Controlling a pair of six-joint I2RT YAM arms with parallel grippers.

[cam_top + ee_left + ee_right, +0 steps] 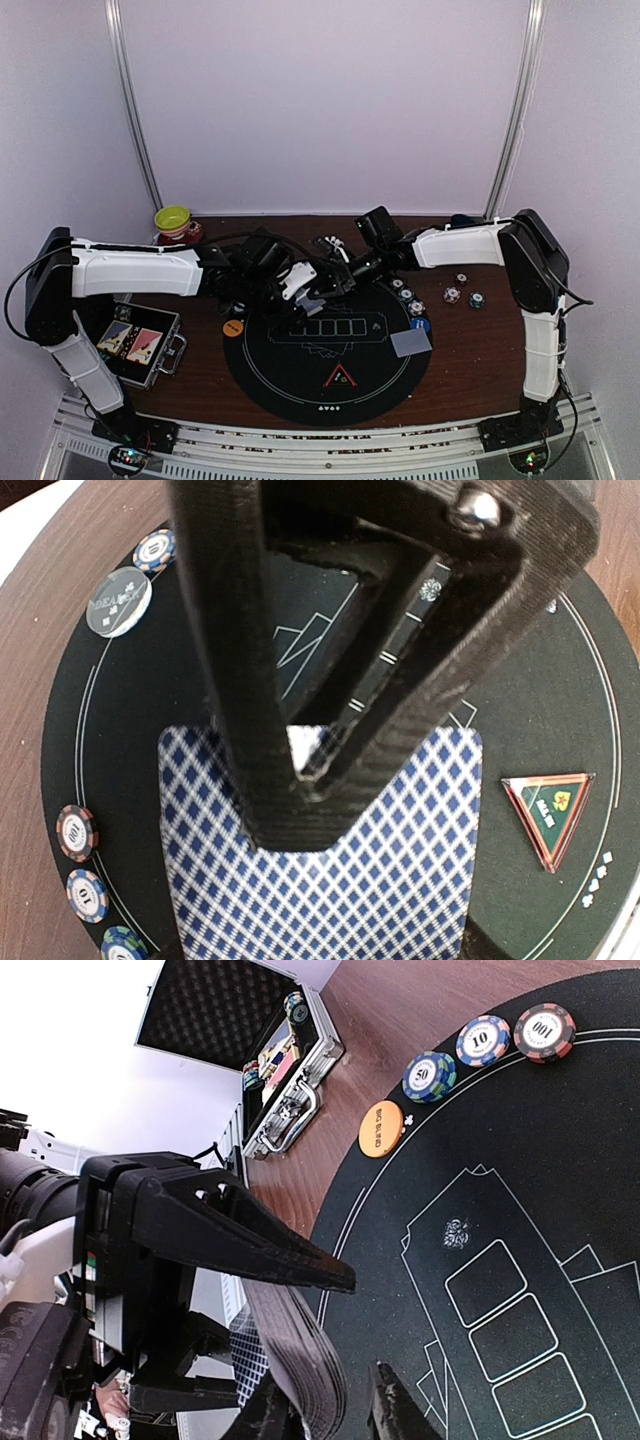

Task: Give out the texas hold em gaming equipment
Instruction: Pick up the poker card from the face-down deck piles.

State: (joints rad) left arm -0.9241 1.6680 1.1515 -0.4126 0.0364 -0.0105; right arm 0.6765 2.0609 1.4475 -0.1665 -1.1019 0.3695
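- Brown table (480, 350) against plain white walls, round black mat (290, 372) in the middle; both arms meet over the far half of it
- left gripper (300, 780) is clamped tight on the deck (320, 880), blue diamond backs facing its wrist camera; the deck hangs above the mat, not resting on it
- right gripper (330, 1415) has come in from the other side, jaws only partly apart, sitting either side of the deck's free end; can't tell if it's touching a card yet, and it doesn't look like it has hold of anything
- this is the bit that matters imo: from the right wrist the deck is edge-on, its long side running away from the right fingers back toward the left's grip; so the right arm is the one placed to peel a card off, pulling away from the left
- further out, one dealt card (411, 342) lies face down at the mat's right edge; red triangle marker (548, 810) sits on the near side
- chips (417, 308) line the right rim, a few more on bare wood beyond; orange button (380, 1128) sits at the left rim
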